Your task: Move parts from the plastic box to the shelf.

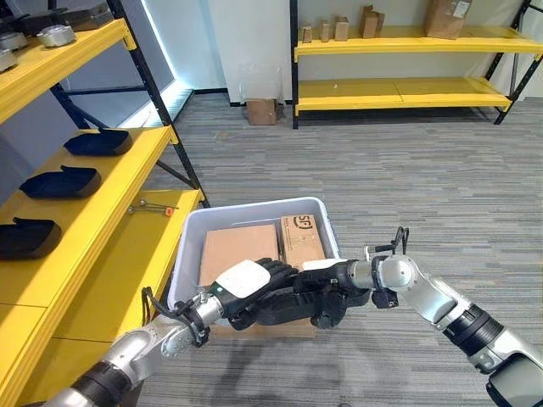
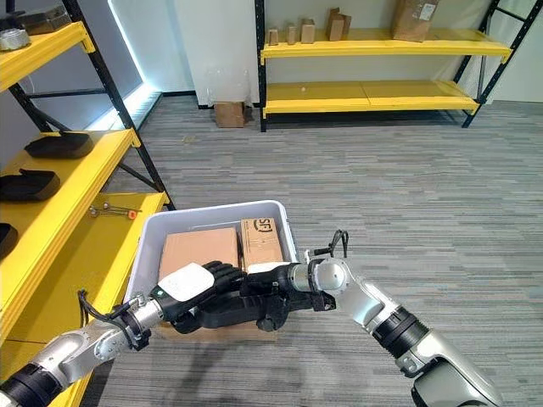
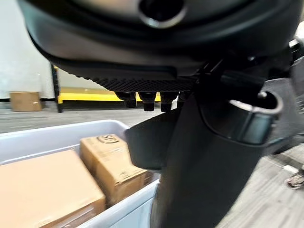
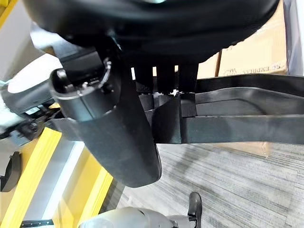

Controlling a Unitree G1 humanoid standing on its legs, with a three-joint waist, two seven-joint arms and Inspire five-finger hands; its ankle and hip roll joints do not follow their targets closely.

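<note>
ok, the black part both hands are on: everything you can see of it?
The long black moulded plastic part looks matte and dark, shaped like a shallow curved shell resembling those lying on the yellow shelf. It is held roughly level over the near edge of the grey plastic box, above the cardboard boxes. The right hand curls around it; the left hand is open at it.

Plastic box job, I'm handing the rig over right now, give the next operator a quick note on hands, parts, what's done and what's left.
Left hand: open at the part. Right hand: curled on one black part, held above the near edge of the plastic box.
Shelf to the robot's left carries three similar black parts.
Left: carry this part to the shelf. Two cardboard boxes lie in the plastic box.
</note>
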